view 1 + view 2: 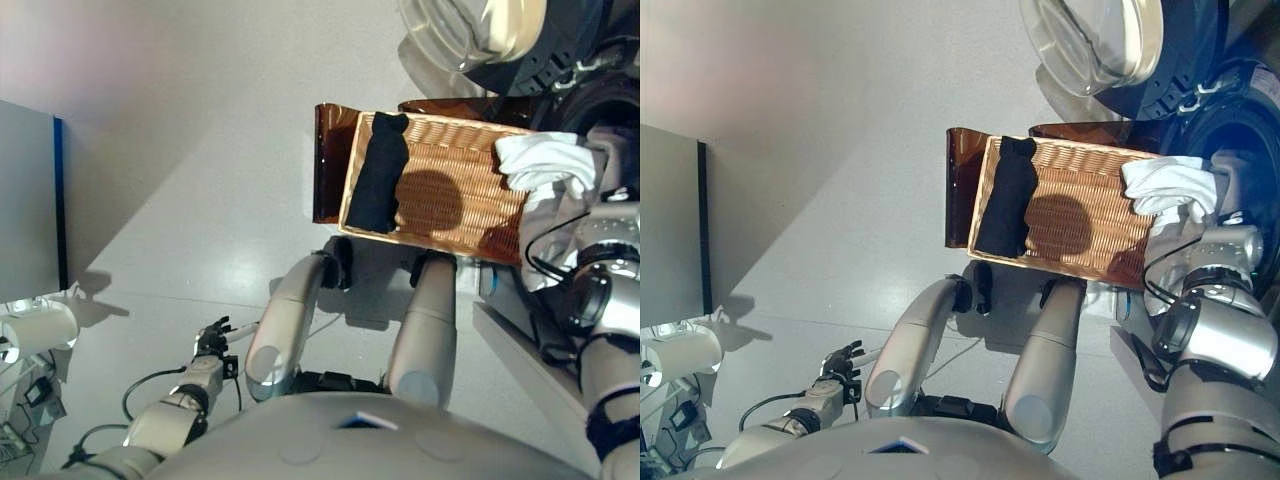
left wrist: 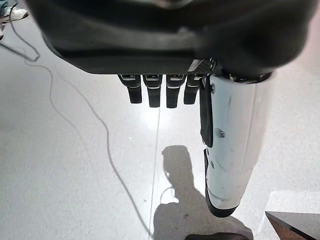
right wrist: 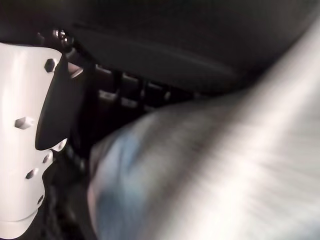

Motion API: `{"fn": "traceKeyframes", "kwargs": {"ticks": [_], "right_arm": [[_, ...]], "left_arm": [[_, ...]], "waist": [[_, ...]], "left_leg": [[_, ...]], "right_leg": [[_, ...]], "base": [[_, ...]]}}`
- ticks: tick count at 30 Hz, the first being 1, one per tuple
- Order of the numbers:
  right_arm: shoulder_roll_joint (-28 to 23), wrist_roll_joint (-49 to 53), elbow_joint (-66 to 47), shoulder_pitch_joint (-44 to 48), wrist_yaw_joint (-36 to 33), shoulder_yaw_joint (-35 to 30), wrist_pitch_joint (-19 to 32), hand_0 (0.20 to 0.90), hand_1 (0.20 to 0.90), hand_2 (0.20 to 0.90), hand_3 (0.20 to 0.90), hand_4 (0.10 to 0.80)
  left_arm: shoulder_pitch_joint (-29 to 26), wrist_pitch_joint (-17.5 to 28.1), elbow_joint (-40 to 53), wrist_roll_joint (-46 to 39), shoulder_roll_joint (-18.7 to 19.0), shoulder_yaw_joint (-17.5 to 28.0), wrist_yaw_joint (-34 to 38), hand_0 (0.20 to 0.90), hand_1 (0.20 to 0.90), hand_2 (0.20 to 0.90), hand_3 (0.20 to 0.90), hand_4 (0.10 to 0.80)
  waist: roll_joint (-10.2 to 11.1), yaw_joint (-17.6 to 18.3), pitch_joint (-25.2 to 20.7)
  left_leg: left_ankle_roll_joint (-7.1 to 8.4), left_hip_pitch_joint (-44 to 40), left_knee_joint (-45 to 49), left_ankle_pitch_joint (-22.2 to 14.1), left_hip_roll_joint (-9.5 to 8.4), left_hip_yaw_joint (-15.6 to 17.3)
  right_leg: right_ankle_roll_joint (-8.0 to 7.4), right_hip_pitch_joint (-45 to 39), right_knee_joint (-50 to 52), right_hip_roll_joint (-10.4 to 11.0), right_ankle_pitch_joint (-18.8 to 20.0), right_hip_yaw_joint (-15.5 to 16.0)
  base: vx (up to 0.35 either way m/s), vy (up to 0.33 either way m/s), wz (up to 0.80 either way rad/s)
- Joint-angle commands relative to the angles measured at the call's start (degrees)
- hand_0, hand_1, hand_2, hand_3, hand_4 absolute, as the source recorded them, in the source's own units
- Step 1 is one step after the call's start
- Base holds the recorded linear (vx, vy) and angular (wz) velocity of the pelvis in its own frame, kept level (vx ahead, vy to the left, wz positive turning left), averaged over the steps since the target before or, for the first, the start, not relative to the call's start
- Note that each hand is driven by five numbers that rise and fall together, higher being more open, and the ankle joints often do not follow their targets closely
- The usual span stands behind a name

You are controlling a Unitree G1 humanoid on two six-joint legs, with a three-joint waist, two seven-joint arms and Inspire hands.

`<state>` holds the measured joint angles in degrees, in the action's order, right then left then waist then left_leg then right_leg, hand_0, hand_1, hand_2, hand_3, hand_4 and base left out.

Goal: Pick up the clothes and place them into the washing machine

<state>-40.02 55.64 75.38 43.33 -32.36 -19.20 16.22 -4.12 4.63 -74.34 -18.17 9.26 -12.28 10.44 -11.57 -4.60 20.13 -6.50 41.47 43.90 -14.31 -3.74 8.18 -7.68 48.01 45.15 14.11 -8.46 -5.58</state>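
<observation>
A white cloth hangs at the right end of the wicker basket, right beside the washing machine's dark drum opening. My right hand is opening on that cloth, which runs across its palm under the curled fingers. One black garment lies draped along the basket's left end. The machine's round glass door stands open above the basket. My left hand hangs low at the lower left, its fingers straight and holding nothing.
A brown panel stands against the basket's left side. A grey cabinet and a white paper roll are at the far left. A low white ledge runs under my right arm.
</observation>
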Motion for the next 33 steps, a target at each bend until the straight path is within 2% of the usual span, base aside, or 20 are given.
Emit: {"fn": "traceKeyframes", "kwargs": {"ticks": [1,4,5,6,9,10,11,12,21,24,27,33], "right_arm": [[-4.53,-4.49,-5.61,-3.22,1.89,2.55,2.81,0.900,0.900,0.900,0.900,0.800],[-0.91,-6.82,-8.47,-5.24,2.36,3.63,2.14,0.900,0.900,0.900,0.900,0.800],[0.17,-8.98,-9.74,-5.64,1.90,4.84,1.64,0.900,0.900,0.900,0.900,0.800],[1.02,-10.78,-11.55,-6.10,1.70,5.66,1.48,0.900,0.900,0.900,0.900,0.800],[4.32,-16.49,-17.19,-8.99,0.15,7.12,1.08,0.900,0.900,0.900,0.900,0.800],[5.69,-19.25,-19.21,-10.36,-0.50,7.73,0.70,0.900,0.900,0.900,0.900,0.800],[8.87,-22.58,-23.14,-11.34,-1.75,10.79,0.75,0.900,0.900,0.900,0.900,0.800],[8.85,-23.49,-21.31,-10.37,-1.05,11.89,-0.52,0.900,0.900,0.900,0.900,0.800],[10.06,-32.35,-15.53,-8.95,1.26,19.72,-7.39,0.900,0.900,0.900,0.900,0.800],[9.30,-35.00,-6.42,-4.54,2.18,23.31,-11.48,0.900,0.900,0.900,0.900,0.800],[9.33,-41.78,2.95,1.08,2.26,28.81,-15.75,0.900,0.900,0.900,0.900,0.800],[9.76,-48.77,10.01,6.67,4.24,34.48,-19.86,0.900,0.900,0.900,0.900,0.800]], "left_arm": [[4.08,-0.13,-5.41,0.78,3.72,0.18,2.06,0.900,0.900,0.900,0.900,0.800],[4.07,-0.08,-5.60,0.83,3.63,0.34,2.07,0.900,0.900,0.900,0.900,0.800],[3.93,-0.11,-5.57,0.76,3.64,0.59,2.06,0.900,0.900,0.900,0.900,0.800],[3.86,-0.01,-5.52,0.77,3.67,0.72,2.20,0.900,0.900,0.900,0.900,0.800],[3.76,0.39,-5.52,0.67,3.83,1.32,2.59,0.900,0.900,0.900,0.900,0.800],[3.76,0.53,-5.54,0.75,3.93,1.60,2.75,0.900,0.900,0.900,0.900,0.800],[0.99,-0.12,-5.46,1.10,3.28,0.84,5.13,0.900,0.900,0.900,0.900,0.800],[-0.53,1.25,-4.64,2.09,3.39,-0.15,4.97,0.900,0.900,0.900,0.900,0.800],[-3.11,0.71,-2.56,1.65,2.13,-0.95,4.18,0.900,0.900,0.900,0.900,0.800],[-5.97,-0.27,-3.20,1.74,2.32,-1.12,4.26,0.900,0.900,0.900,0.900,0.800],[-8.35,-1.14,-3.80,1.90,2.68,-1.20,4.55,0.900,0.900,0.900,0.900,0.800],[-11.18,-2.25,-5.04,1.71,3.67,-0.50,4.42,0.900,0.900,0.900,0.900,0.800]], "waist": [[1.59,0.90,-4.43],[2.24,1.02,-4.19],[2.49,1.07,-4.07],[2.62,1.19,-3.63],[3.28,1.41,-3.33],[3.57,1.37,-3.51],[3.98,2.06,-3.35],[4.28,2.48,-3.12],[6.48,3.07,-3.34],[7.10,3.34,-3.42],[7.19,3.30,-3.48],[7.19,3.31,-3.53]], "left_leg": [[5.25,-1.54,-6.54,2.96,0.32,-1.28],[5.19,-2.23,-7.29,3.22,0.36,-1.14],[5.15,-2.55,-7.52,3.30,0.42,-1.14],[4.74,-2.03,-7.79,4.84,0.58,-0.68],[4.69,-2.60,-8.27,5.16,0.53,-0.70],[5.01,-3.57,-8.18,3.73,0.38,-1.17],[4.96,-3.80,-8.34,3.76,0.54,-0.97],[4.61,-3.41,-9.02,5.39,0.84,-0.37],[4.58,-5.47,-11.09,6.05,0.92,-0.87],[4.75,-5.36,-11.11,6.05,1.10,-0.84],[4.93,-5.39,-11.22,6.09,1.22,-0.79],[5.06,-5.67,-11.53,6.09,1.27,-0.94]], "right_leg": [[6.70,-5.39,-1.88,-2.54,-4.17,2.71],[6.63,-6.00,-2.62,-2.71,-3.78,2.71],[6.59,-6.28,-2.90,-2.70,-3.56,2.73],[6.85,-5.85,-3.38,-2.59,-1.97,3.06],[6.66,-6.67,-4.20,-2.57,-1.51,3.29],[6.33,-7.67,-4.05,-2.63,-2.90,3.13],[6.30,-7.94,-4.48,-2.83,-2.61,3.04],[6.47,-7.44,-5.23,-2.86,-0.82,3.26],[6.34,-10.02,-8.05,-3.20,0.59,3.60],[6.56,-9.99,-8.30,-3.49,0.81,3.58],[6.74,-9.81,-8.37,-3.56,1.05,3.62],[7.00,-9.73,-8.52,-4.03,1.25,3.14]], "base": [[0.100,-0.018,-0.02],[0.005,0.001,-0.02],[-0.081,0.012,-0.09],[-0.082,0.011,-0.11],[0.010,0.000,-0.02],[0.111,-0.002,0.01],[0.000,0.000,0.00],[-0.062,0.040,-0.03],[0.013,0.004,-0.06],[0.000,0.000,0.00],[0.000,0.000,0.00],[-0.001,-0.001,-0.01]]}}
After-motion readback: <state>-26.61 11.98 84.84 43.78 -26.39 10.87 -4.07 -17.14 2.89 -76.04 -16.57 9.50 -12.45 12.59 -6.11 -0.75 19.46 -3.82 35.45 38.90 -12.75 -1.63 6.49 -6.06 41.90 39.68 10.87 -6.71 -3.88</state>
